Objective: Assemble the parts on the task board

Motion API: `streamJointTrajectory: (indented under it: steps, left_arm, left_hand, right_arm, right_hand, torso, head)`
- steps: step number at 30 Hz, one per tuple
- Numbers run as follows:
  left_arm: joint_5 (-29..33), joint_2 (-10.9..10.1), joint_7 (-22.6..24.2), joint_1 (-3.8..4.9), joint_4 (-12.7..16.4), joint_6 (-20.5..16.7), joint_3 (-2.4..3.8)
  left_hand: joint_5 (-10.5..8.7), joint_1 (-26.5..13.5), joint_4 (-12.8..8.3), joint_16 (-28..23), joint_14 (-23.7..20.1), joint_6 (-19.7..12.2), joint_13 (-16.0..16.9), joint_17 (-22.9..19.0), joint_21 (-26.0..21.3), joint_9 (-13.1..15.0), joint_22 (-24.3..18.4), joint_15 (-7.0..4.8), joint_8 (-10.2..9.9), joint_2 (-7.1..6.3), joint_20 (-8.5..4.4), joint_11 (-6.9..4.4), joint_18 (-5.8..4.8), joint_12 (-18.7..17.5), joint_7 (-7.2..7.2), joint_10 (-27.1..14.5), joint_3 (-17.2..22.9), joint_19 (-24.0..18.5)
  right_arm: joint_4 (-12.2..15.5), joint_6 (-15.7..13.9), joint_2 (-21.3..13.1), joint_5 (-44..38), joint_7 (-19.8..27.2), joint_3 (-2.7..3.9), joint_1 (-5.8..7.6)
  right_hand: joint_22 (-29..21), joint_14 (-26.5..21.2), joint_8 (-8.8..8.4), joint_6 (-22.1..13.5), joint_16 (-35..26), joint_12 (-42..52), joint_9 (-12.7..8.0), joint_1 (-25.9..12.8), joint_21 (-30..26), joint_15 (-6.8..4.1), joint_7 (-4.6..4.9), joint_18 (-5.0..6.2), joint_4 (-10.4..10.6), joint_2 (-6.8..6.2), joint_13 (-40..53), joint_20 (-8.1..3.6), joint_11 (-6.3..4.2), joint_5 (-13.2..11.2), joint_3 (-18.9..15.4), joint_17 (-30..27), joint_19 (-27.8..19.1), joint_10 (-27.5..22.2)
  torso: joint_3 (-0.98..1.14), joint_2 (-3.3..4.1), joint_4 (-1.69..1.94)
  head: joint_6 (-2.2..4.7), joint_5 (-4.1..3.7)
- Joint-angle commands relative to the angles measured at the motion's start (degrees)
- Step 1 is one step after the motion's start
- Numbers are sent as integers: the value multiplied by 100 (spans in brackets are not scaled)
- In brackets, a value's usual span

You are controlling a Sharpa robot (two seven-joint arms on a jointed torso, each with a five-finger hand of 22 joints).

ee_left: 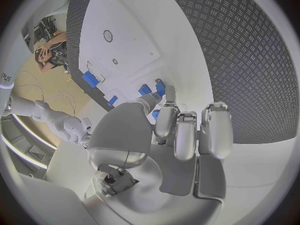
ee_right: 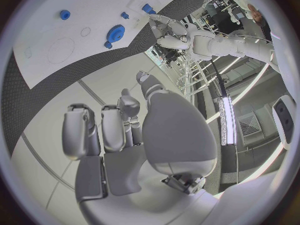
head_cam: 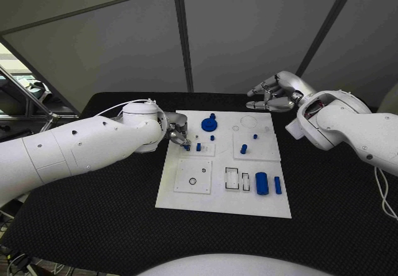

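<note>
Black textured matting is covering the table (head_cam: 99, 230), and the flat white task board (head_cam: 219, 201) is lying at its centre. I am seeing my left hand (head_cam: 178, 137) reaching over the board's left edge, fingertips (ee_left: 169, 96) closing round a small blue peg (head_cam: 187, 147) by a raised square tile; whether it is truly gripping it, I cannot tell. My right hand (head_cam: 274, 95) is hovering off the board's far right corner, fingers loosely curled, holding nothing. A blue toothed gear (head_cam: 209, 123) is sitting near the far edge, two short blue pegs (head_cam: 244, 149) are standing mid-board, and a blue cylinder (head_cam: 262, 183) is lying beside a slim blue bar (head_cam: 278, 184) nearer me.
</note>
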Motion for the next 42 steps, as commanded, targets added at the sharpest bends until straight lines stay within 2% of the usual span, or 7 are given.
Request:
streamJointTrajectory:
  steps: [1,11,34,36,38,42]
  left_arm:
    - [-51,13,76,-7,-1,80,-18]
    - [-50,34,102,-27,-17,42,-58]
    - [58,45,126,-35,-38,-1,-63]
    - [103,49,119,-35,-53,-16,-63]
    - [164,54,104,-36,-70,-27,-64]
    - [280,65,62,-36,-110,-57,-65]
  left_hand:
    - [18,27,-826,29,560,-1,998,1403,11,7,480,-34,24,-43,12,-19,-104,-23,-27,39,843,36]
    - [15,25,-832,24,559,2,995,1400,10,11,479,-33,27,-49,12,-19,-103,-31,-27,38,850,36]
    - [-6,-19,-811,13,557,-1,985,1392,-1,25,470,-28,29,-43,14,-14,-101,-63,-24,33,869,27]
    - [-93,-136,-724,8,556,-25,975,1388,-6,44,469,-22,25,-39,19,-17,-100,-92,-36,31,852,25]
    - [-303,-279,-584,-3,553,-32,970,1379,-12,58,467,-24,25,-22,20,-28,-99,-111,-64,32,794,22]
    - [-924,-569,-236,-18,549,10,977,1368,-21,73,470,-56,37,-26,1,-64,-98,-116,-120,34,608,25]
  right_arm:
    - [4,31,3,-15,55,4,12]
    - [2,35,5,-15,56,4,12]
    - [-2,35,4,-15,57,4,12]
    - [-2,34,3,-15,57,4,12]
    - [-3,34,3,-15,57,4,12]
    - [-4,32,1,-15,56,4,12]
  right_hand:
    - [181,174,-18,20,10,36,3,-75,13,-27,5,101,7,1,2,-1,9,32,27,2,4,26]
    - [181,174,-18,20,10,36,3,-75,13,-27,5,101,7,1,2,-1,9,32,27,2,4,26]
    - [180,174,-18,20,9,36,3,-77,12,-27,5,102,7,1,1,-1,9,32,28,2,4,26]
    - [175,175,-19,20,7,37,2,-87,8,-28,5,103,7,2,-1,-2,9,31,31,0,2,27]
    - [175,175,-19,20,7,37,2,-87,8,-28,5,103,7,2,-1,-2,9,31,31,0,2,27]
    - [175,175,-19,20,7,37,2,-87,8,-28,5,103,7,2,-1,-2,9,31,31,0,2,27]
  torso:
    - [-1,3,-1]
    - [-2,2,1]
    - [0,2,2]
    - [1,0,3]
    - [1,0,0]
    - [-1,4,-5]
  head:
    - [-2,-6]
    - [-18,-20]
    - [-25,-29]
    - [-31,-33]
    - [-32,-32]
    - [-36,-37]
